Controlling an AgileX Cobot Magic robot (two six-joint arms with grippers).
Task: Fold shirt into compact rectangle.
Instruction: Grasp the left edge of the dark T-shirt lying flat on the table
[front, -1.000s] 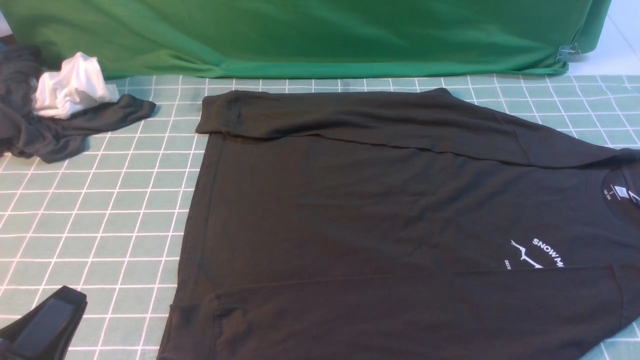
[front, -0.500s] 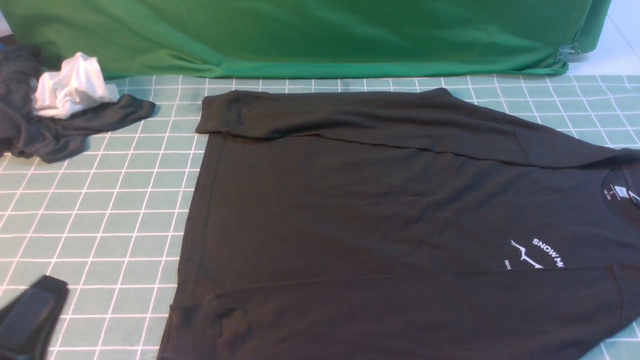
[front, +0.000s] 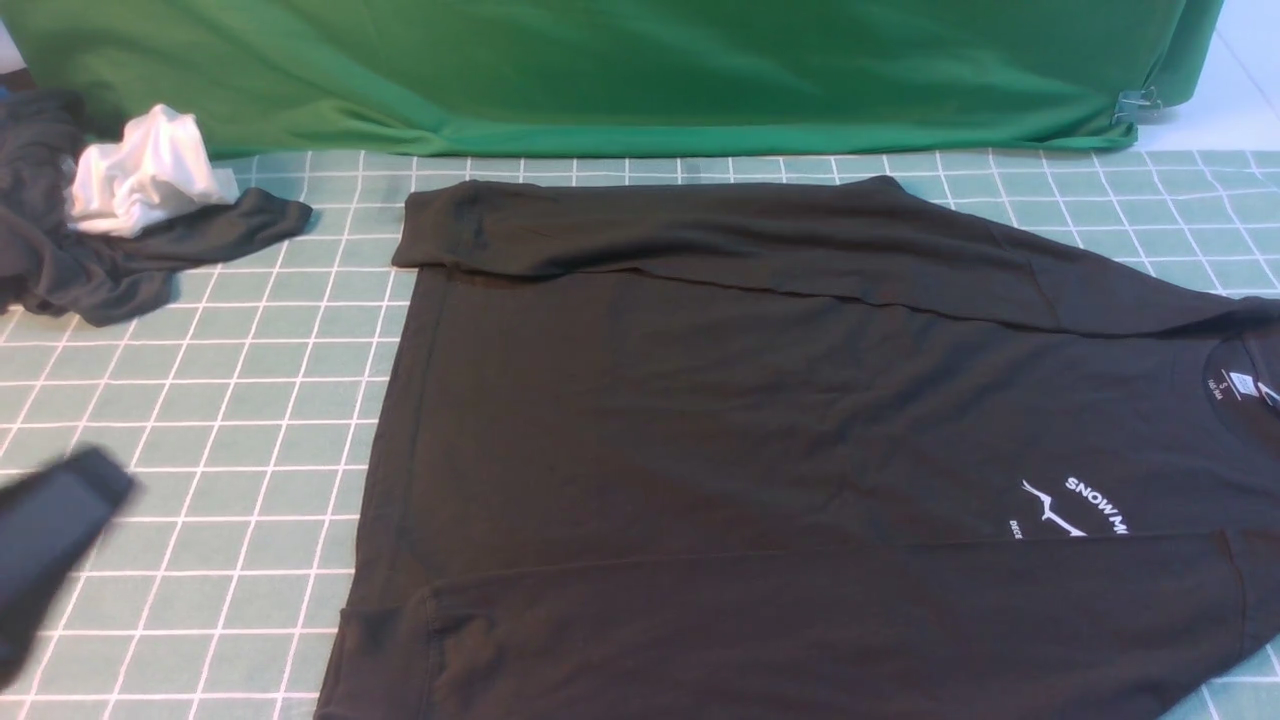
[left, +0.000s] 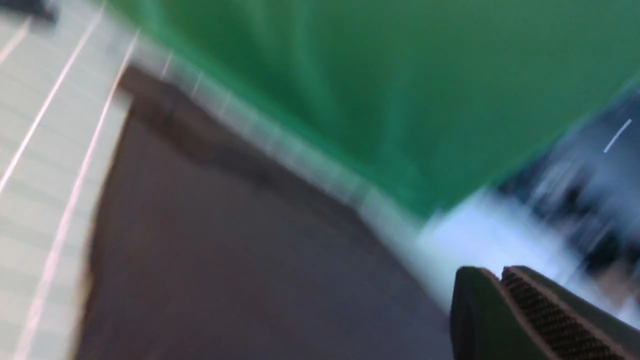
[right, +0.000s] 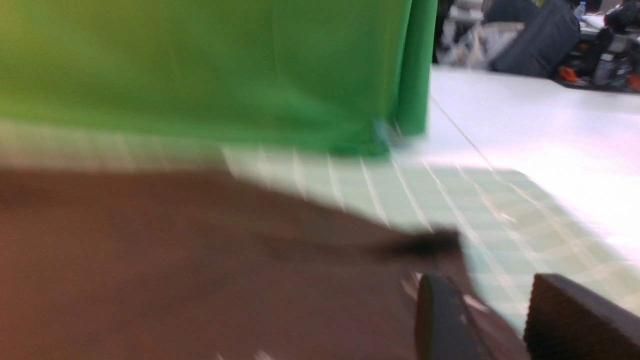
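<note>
The black long-sleeved shirt (front: 760, 420) lies spread flat on the gridded mat, collar and white neck label (front: 1240, 385) to the right, hem to the left. Its white chest print (front: 1085, 505) faces up. One sleeve is folded along the far edge (front: 700, 230) and the other along the near edge (front: 800, 600). My left gripper (front: 95, 480) hovers over the mat left of the hem, apart from the shirt; its fingers press together in the left wrist view, left gripper (left: 495, 272), with nothing between them. The right gripper (right: 492, 287) stands open above the shirt (right: 175, 270) edge, blurred.
A dark grey garment (front: 90, 270) with a white cloth (front: 140, 180) on it lies at the far left. A green backdrop (front: 600, 70) hangs along the table's far edge, held by a metal clip (front: 1135, 103). Bare gridded mat (front: 200, 400) lies between the shirt and that garment.
In the front view my left gripper has risen from the near left corner and shifted left and farther out. The shirt has not moved.
</note>
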